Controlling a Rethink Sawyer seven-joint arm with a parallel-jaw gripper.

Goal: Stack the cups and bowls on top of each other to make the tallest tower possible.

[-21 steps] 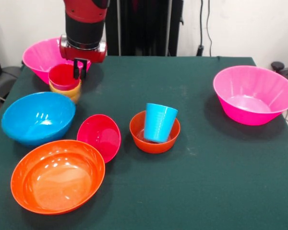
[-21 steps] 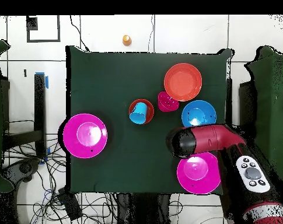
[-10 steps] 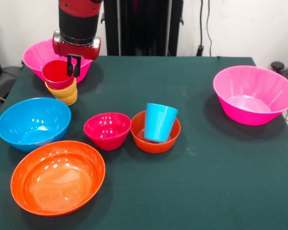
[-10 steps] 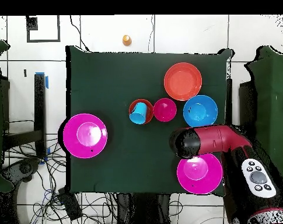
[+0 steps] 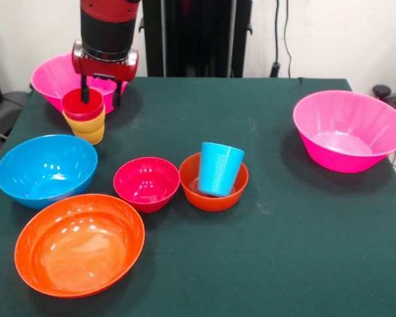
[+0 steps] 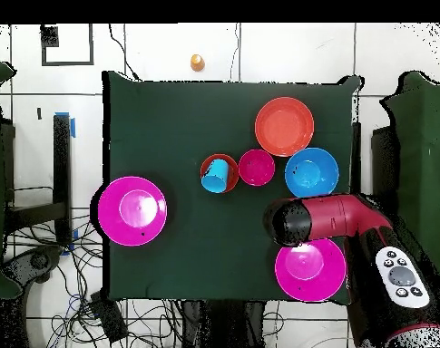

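A red cup (image 5: 80,105) sits nested in an orange cup (image 5: 86,123) and a yellow cup (image 5: 91,136) at the table's left. My gripper (image 5: 100,93) hangs right over this stack, open, with one finger dipping into the red cup and the other outside its right side. A blue cup (image 5: 219,169) leans inside the small orange bowl (image 5: 211,198). Beside it stand the crimson bowl (image 5: 146,183), the blue bowl (image 5: 45,169) and the wide orange bowl (image 5: 79,243). In the overhead view the arm (image 6: 300,220) hides the cup stack.
One large pink bowl (image 5: 56,76) stands just behind the cup stack, partly hidden by the arm; the other pink bowl (image 5: 350,131) is at the far right. The overhead view shows them as pink bowl (image 6: 305,267) and pink bowl (image 6: 132,209). A small orange object (image 6: 197,62) lies off the table.
The gripper's fingers have spread apart and let go of the red cup, which now sits lower in the stack. The crimson bowl, tilted a second ago, has settled upright.
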